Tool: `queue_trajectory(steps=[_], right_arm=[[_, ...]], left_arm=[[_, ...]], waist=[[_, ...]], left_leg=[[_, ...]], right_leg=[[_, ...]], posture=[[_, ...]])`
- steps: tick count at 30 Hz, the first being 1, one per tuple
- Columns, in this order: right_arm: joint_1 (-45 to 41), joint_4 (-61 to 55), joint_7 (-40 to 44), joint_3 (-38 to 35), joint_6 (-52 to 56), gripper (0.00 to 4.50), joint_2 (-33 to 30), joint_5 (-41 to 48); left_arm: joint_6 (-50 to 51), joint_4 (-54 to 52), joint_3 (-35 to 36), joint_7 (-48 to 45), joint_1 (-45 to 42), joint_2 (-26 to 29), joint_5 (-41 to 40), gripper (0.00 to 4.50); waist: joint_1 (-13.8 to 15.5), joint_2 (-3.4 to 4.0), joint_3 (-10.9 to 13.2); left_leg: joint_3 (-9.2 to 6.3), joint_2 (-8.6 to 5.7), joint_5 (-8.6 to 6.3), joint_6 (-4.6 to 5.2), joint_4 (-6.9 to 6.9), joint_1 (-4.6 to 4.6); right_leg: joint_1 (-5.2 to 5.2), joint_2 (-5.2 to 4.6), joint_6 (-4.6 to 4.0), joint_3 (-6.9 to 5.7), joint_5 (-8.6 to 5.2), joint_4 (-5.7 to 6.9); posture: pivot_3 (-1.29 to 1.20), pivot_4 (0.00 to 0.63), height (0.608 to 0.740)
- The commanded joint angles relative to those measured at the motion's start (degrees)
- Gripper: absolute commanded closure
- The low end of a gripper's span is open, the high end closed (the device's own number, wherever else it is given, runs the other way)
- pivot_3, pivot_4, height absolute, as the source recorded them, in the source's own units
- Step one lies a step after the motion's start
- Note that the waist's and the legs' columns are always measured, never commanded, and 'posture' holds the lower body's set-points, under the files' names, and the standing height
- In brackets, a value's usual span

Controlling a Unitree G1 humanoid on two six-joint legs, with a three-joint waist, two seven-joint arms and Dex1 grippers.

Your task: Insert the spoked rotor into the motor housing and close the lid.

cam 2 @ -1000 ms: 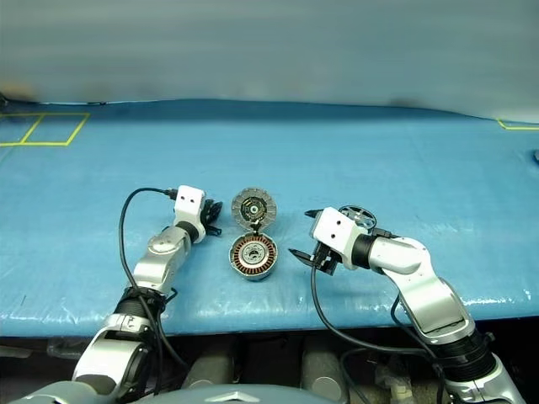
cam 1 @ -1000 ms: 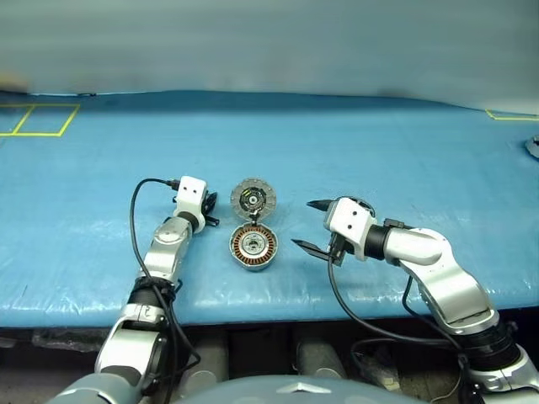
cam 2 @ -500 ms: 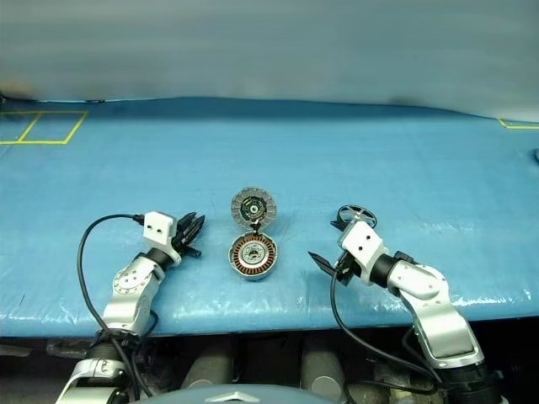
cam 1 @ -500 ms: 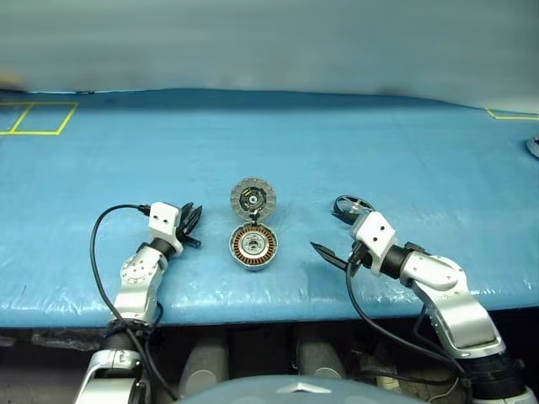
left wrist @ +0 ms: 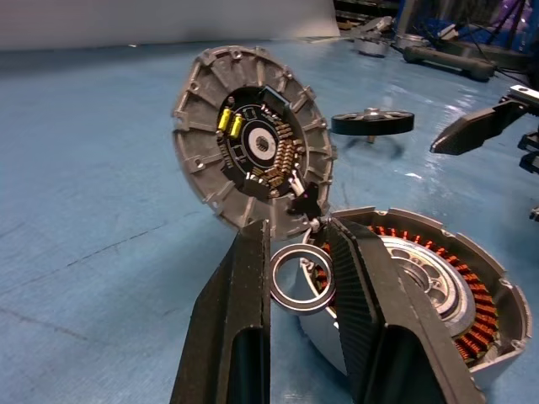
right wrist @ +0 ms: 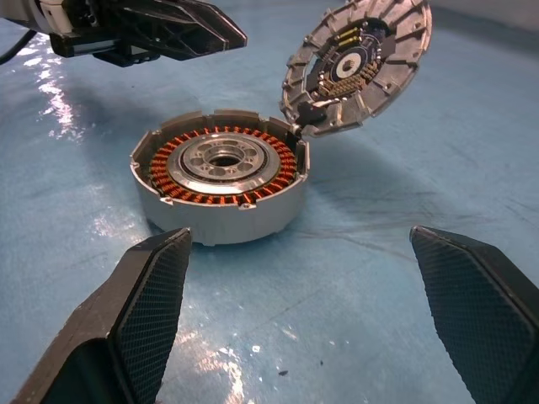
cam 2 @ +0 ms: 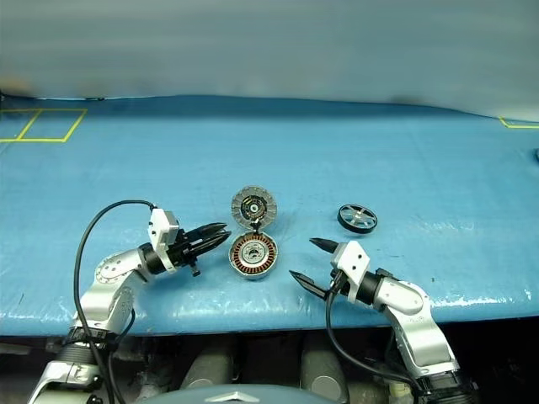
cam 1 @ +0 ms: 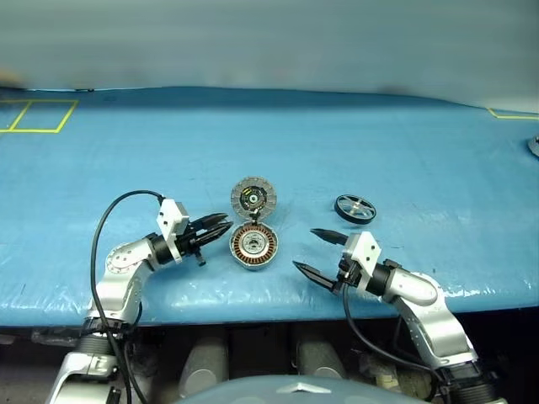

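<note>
Both drew back: left gripper (cam 1: 226,222) pinches a thin ring (left wrist: 296,307) (right gripper (cam 1: 303,247) gapes wide).

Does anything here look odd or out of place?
Nothing looks damaged. The motor housing sits open, its lid tilted up, while the spoked rotor lies apart on the table. The left gripper seems to pinch a small metal ring.

A blue-covered table (cam 1: 421,143) carries the open motor housing (cam 1: 253,247) and, well apart, the spoked rotor (cam 1: 354,208)
</note>
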Motion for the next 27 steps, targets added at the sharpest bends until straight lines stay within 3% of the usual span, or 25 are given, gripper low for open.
queue_trajectory(steps=[1, 11, 27], right_arm=[[-1.05, -0.39, 0.57, 0.70, -2.31, 0.13, 0.28, 0.08], [-1.09, 0.69, -1.77, 2.70, -3.63, 0.13, 1.68, -1.68], [-0.78, 0.85, -3.44, 2.98, -4.70, 0.13, 1.35, -3.05]], left_arm=[[-0.48, -0.80, -2.51, -2.80, -2.93, 1.33, 2.31, 3.82], [-0.81, 3.40, -7.27, -7.85, -7.61, 1.47, 6.12, 3.82], [-3.10, 8.62, -10.54, -7.99, -10.58, -2.58, 10.07, 3.82]], waist=[[0.07, -0.01, 0.00], [0.04, 0.01, 0.01], [0.03, -0.01, 0.02]], left_leg=[[0.00, 0.00, 0.00, 0.00, 0.00, 0.00], [0.00, -0.01, 0.00, 0.01, -0.02, 0.00], [0.00, -0.01, 0.00, 0.01, 0.01, 0.02]], right_leg=[[0.01, 0.00, 0.00, 0.00, 0.00, -0.01], [-0.01, 0.02, 0.00, 0.01, 0.00, 0.00], [0.02, 0.03, 0.00, 0.02, 0.00, 0.03]], posture=[[0.00, 0.150, 0.740], [0.00, 0.150, 0.740], [0.00, 0.150, 0.740]])
